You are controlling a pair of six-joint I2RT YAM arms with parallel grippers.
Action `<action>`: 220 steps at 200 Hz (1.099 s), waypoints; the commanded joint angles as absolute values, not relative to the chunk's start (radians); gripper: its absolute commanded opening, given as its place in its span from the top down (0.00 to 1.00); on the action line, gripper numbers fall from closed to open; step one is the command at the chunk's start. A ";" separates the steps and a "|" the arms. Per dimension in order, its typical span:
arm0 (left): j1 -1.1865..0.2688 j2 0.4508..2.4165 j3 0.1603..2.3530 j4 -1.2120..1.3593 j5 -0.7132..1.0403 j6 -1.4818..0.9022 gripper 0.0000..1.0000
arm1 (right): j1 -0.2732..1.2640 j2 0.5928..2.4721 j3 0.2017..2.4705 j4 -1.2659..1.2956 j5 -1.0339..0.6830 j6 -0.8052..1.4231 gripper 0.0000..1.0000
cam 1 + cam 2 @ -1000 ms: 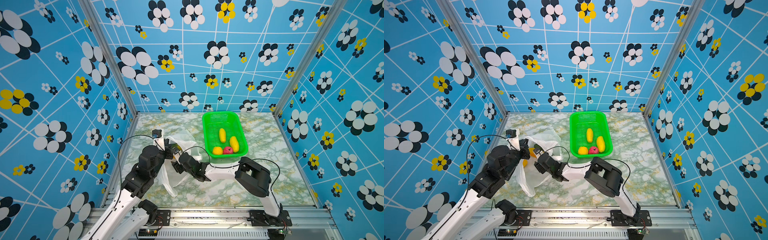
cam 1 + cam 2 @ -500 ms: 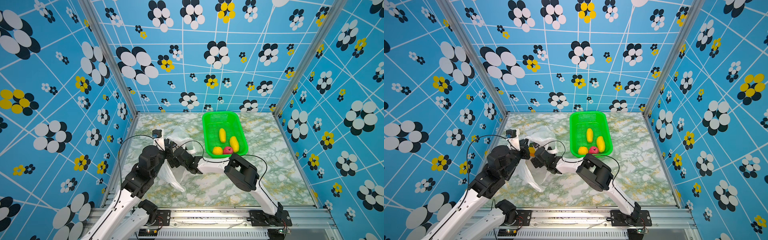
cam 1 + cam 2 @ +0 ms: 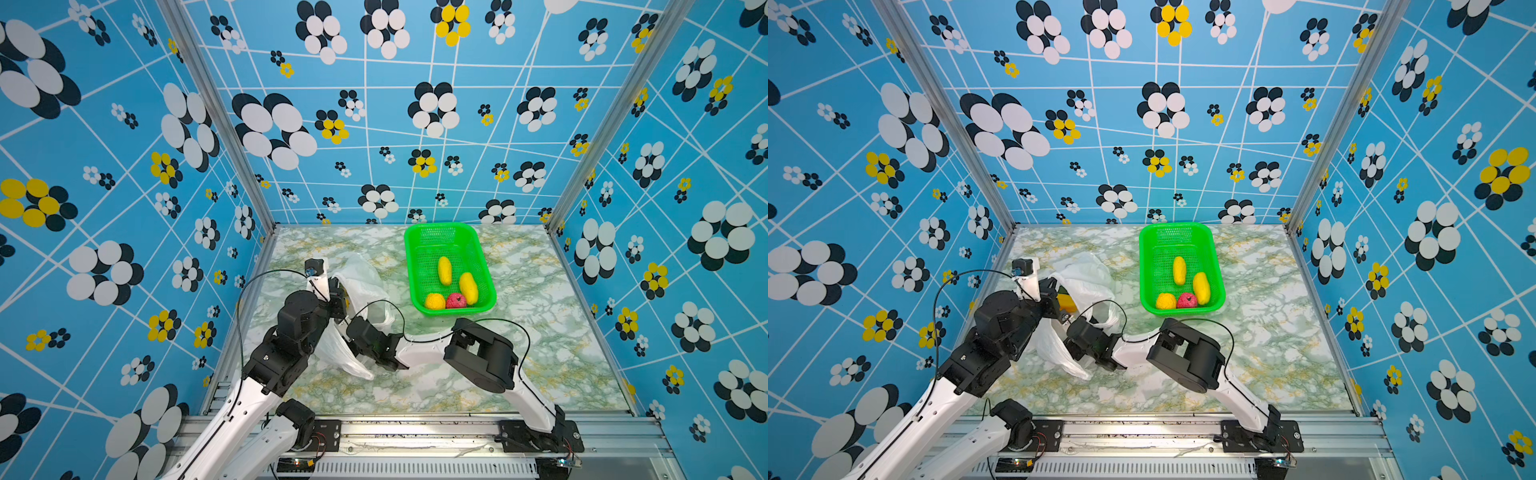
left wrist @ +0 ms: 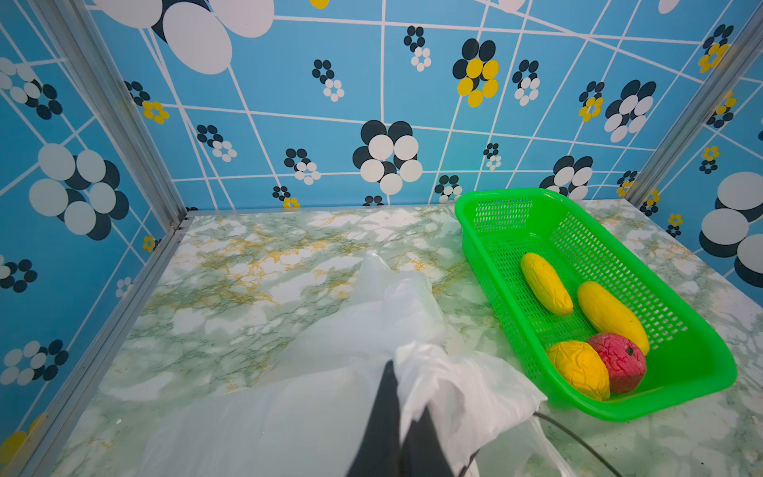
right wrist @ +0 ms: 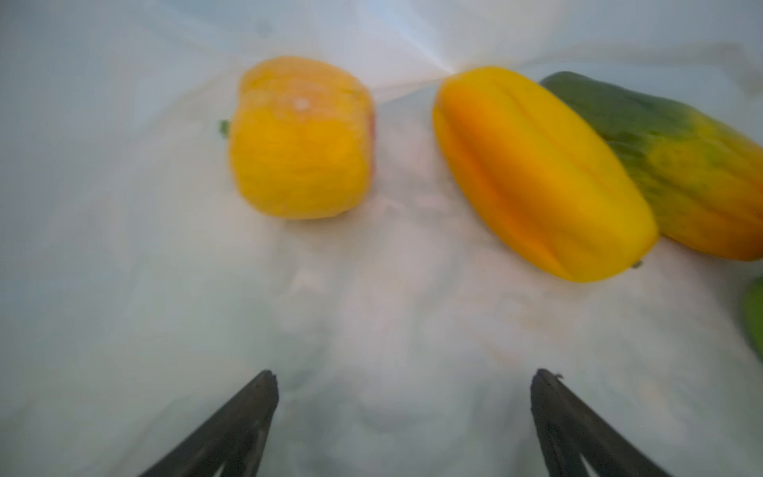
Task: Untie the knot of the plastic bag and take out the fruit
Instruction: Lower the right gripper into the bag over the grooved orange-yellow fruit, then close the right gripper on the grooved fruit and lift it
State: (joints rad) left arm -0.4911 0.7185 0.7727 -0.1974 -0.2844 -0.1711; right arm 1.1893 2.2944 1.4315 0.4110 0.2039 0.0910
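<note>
1. Plastic bag (image 3: 362, 279): thin, limp, slippery film beside the green basket (image 3: 409, 270); left gripper (image 4: 397, 373) clenched on its rim.
2. Right gripper (image 5: 404, 380): spread wide inside the bag, empty.
3. Fruit (image 5: 301, 140): probably light and firm; grasp across the middle.

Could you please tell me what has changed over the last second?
The right gripper moved left into the bag's mouth, jaws open, holding nothing. The left gripper stays shut on the bag; the basket and its four fruits are unmoved.

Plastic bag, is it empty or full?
Not empty: the plastic bag holds a round orange fruit, a yellow fruit, a green-yellow fruit.
</note>
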 commanded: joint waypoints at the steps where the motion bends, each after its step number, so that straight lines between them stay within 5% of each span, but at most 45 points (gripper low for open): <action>1: -0.491 0.715 0.759 -0.187 -0.275 -0.173 1.00 | 1.215 2.298 1.522 0.382 0.230 0.064 0.02; 44: -0.491 0.706 0.755 -0.182 -0.266 -0.174 1.00 | 1.211 2.431 1.869 0.044 0.395 0.085 0.01; 73: -0.491 0.706 0.755 -0.183 -0.267 -0.175 1.00 | 1.186 2.456 1.906 0.016 0.459 0.104 0.01; 182: -0.491 0.706 0.755 -0.183 -0.258 -0.175 1.00 | 1.063 2.589 2.067 -0.069 0.186 0.131 0.01; 203: -0.491 0.706 0.755 -0.183 -0.257 -0.175 1.00 | 1.063 2.612 2.099 -0.089 0.171 0.132 0.09; 220: -0.491 0.706 0.755 -0.186 -0.258 -0.175 1.00 | 1.063 2.613 2.101 -0.091 0.156 0.130 0.25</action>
